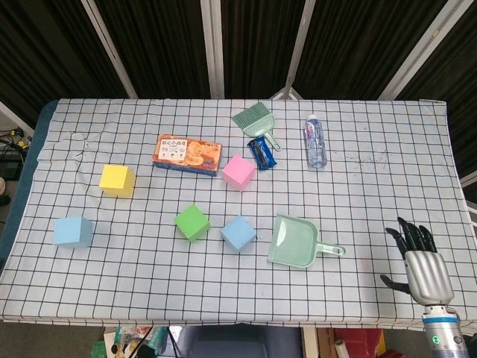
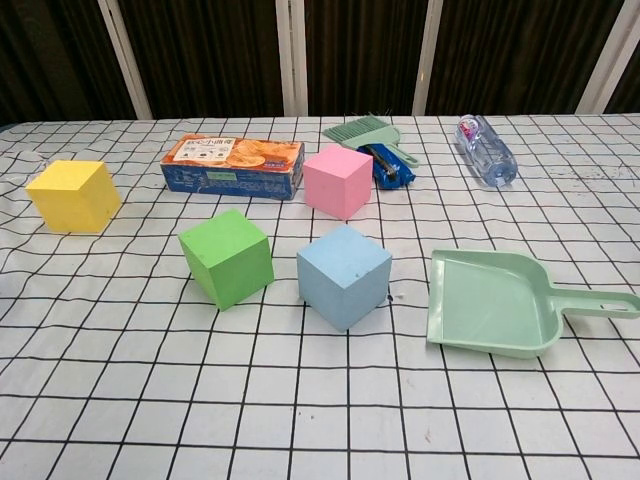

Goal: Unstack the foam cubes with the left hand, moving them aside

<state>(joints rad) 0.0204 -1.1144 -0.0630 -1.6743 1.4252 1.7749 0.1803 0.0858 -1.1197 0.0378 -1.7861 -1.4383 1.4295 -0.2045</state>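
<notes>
Foam cubes (image 1: 117,180) all single on bench (image 1: 387,186), none stacked, well apart | left hand out of view, fingers' state unknown | right hand (image 1: 422,266) idle at near edge, fingers spread, empty | risk: returning arm knocking yellow or far-left blue cube (image 1: 73,231).

matt foam, glossy plastic, checked cloth

the yellow cube (image 2: 73,195) and green cube (image 2: 227,257) look matt, slightly grainy foam; the dustpan (image 2: 490,303) is smooth glossy plastic; the tablecloth (image 2: 300,400) is wrinkled cloth.
</notes>
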